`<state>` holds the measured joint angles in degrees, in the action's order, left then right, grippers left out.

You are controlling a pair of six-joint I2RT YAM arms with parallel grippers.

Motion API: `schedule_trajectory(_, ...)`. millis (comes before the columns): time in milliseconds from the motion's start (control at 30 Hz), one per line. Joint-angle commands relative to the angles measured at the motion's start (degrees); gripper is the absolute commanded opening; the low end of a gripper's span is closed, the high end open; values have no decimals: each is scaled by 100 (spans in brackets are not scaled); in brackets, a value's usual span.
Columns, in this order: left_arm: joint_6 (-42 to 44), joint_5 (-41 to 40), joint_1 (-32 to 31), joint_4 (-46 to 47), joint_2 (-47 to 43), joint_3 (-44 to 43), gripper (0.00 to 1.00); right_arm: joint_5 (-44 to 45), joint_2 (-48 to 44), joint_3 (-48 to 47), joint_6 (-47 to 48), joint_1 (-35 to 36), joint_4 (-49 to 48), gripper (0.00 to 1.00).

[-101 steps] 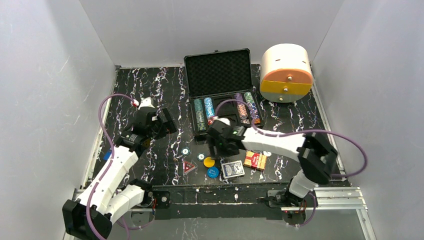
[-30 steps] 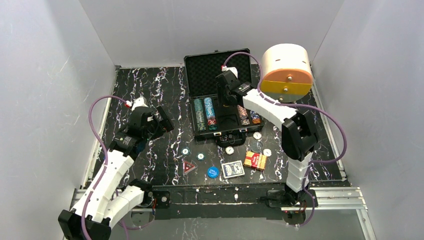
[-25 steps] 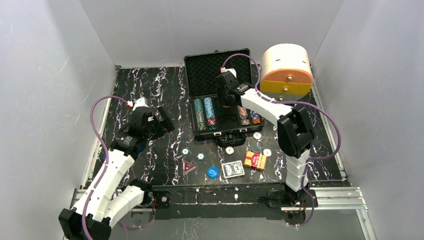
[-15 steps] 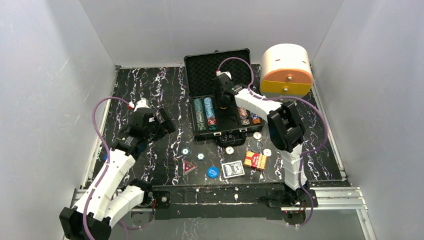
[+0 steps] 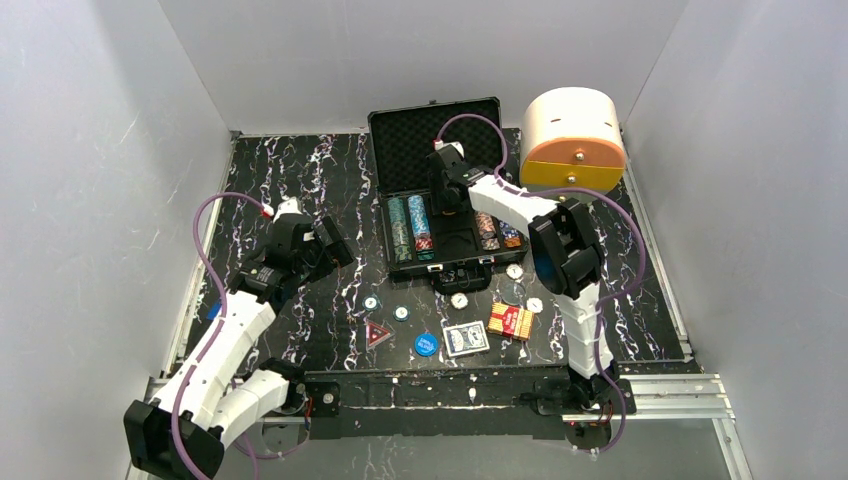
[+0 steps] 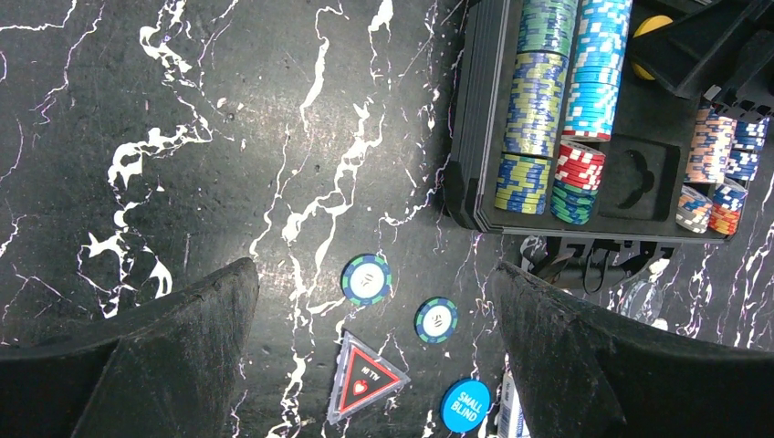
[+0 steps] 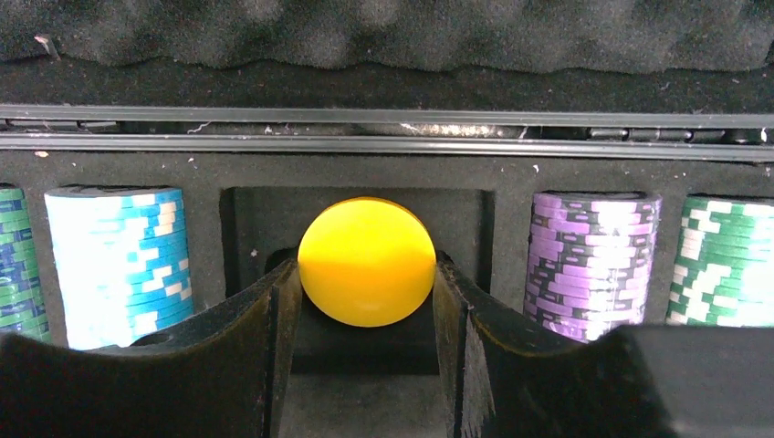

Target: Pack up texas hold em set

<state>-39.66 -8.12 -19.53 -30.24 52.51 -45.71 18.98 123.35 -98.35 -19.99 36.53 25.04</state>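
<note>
- Gripping a yellow round button (image 7: 367, 262) by its edges, the right gripper (image 7: 365, 278) presses a finger against each side of the disc, over the middle compartment of the briefcase (image 5: 420, 145).
- The briefcase lies open at the far middle of the table (image 5: 280, 170), its foam lid tilted back.
- Rows of poker chips (image 6: 538, 100) fill the slots on both sides of that middle compartment.
- The left gripper (image 6: 376, 301) hangs empty with its jaws spread wide, above the table just left of the case.
- Two loose chips (image 6: 366, 278) lie below the left gripper.
- Near them lie the red triangle (image 6: 365, 379) and a blue button (image 6: 465, 406) marked SMALL BLIND.
- The blue card deck (image 5: 465, 338) and the red card deck (image 5: 511, 321) lie just beside each other near the front edge.
- Small white buttons (image 5: 514, 271) sit by the handle.
- A white-and-orange cylindrical box (image 5: 572, 145) stands just right of the lid.
</note>
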Motion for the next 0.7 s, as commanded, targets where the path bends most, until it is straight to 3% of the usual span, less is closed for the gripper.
schedule_trajectory(0,14,-30,-8,-17,0,-8,98,7,233,-285,157,-59,-38,58)
schedule_trajectory(167,7,-40,-18,-17,3,1,98,-141,325,-319,158,-74,99,68)
schedule_trajectory(367,11,-45,-7,-18,22,-6,98,-215,-1,-479,111,-76,203,74)
schedule_trajectory(667,-4,-34,-15,-11,4,10,98,284,72,-698,440,-78,86,72)
